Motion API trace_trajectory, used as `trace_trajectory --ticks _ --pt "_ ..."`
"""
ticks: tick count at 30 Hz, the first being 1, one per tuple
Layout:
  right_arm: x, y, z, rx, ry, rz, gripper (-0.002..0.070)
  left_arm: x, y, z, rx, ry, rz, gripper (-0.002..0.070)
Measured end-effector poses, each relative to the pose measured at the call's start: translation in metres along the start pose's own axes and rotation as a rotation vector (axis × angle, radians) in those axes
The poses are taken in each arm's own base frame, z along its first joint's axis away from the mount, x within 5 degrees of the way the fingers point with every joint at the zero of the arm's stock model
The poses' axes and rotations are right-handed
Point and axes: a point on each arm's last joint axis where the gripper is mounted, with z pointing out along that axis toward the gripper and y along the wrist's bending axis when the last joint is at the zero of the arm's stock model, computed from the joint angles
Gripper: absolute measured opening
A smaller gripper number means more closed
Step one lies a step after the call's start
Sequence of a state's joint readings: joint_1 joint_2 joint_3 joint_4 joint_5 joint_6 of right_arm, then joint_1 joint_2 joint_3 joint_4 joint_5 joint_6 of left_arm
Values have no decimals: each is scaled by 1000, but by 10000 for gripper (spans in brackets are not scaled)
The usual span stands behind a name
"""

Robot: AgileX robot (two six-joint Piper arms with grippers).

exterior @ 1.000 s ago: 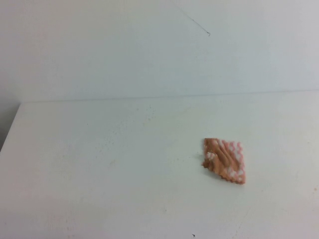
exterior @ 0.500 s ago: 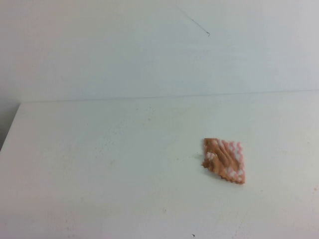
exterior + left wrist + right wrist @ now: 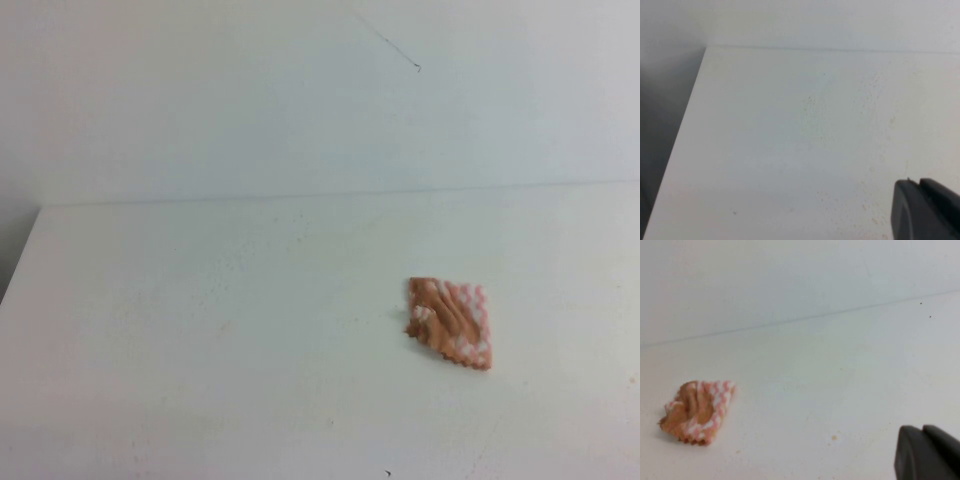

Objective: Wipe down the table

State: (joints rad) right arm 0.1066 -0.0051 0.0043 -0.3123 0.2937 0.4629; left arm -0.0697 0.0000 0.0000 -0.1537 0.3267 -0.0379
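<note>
A crumpled orange and white checked cloth (image 3: pixel 449 321) lies on the white table (image 3: pixel 250 330), right of the middle. The right wrist view shows the same cloth (image 3: pixel 696 411) off to one side, well away from my right gripper (image 3: pixel 921 429), whose dark fingers are pressed together with nothing between them. My left gripper (image 3: pixel 918 182) hangs over a bare part of the table speckled with small crumbs (image 3: pixel 875 165); its fingers are also pressed together and hold nothing. Neither arm appears in the high view.
A pale wall (image 3: pixel 300 100) rises behind the table's back edge. The table's left edge (image 3: pixel 18 260) drops off to a dark gap. A few small brown crumbs (image 3: pixel 834 437) lie near the right gripper.
</note>
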Motion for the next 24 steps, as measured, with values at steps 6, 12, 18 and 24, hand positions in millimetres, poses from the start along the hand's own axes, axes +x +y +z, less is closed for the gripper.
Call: trace_trajectory --ticks 6,12,18,24 --pt "0 -1 0 14 -2 -5 -2 0 0 0 0 0 0 0" --pt "-1 -8 -1 152 -20 20 -2 0 0 0 0 0 2 0" --pt "-1 -13 -2 234 -32 36 -2 0 0 0 0 0 2 0" --pt "-1 -13 -2 234 -32 36 -2 0 0 0 0 0 2 0"
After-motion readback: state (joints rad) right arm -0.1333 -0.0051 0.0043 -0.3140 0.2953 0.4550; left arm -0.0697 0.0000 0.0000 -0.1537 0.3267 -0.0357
